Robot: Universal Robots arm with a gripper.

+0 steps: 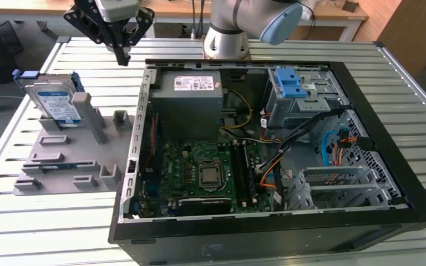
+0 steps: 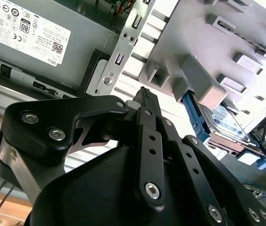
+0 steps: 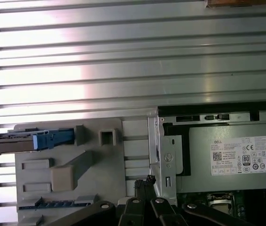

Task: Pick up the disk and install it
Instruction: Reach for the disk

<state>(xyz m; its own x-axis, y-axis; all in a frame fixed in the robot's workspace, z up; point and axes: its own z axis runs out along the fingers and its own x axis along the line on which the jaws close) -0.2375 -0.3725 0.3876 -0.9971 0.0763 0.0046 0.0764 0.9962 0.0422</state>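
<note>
Standing on edge | disk (image 1: 54,102) | silver, blue-white label, blue carrier

One disk (image 1: 54,102), upright in one grey holder plate (image 1: 65,166), near the table's edge on the exterior view's left. One slatted metal table (image 1: 50,230) under everything. One open computer case (image 1: 272,235), from the table's middle towards its edge on the exterior view's right. Inside the case: one grey power-supply box (image 1: 191,105) bearing one white sticker (image 1: 194,84); one green motherboard (image 1: 191,166) carrying one processor (image 1: 211,176); two metal cages, namely one cage with blue latches (image 1: 302,97) and one perforated cage (image 1: 339,185). One robot arm (image 1: 232,30) at the table's far edge, with one gripper (image 1: 122,55) above the slats just beyond the case's corner.
</note>
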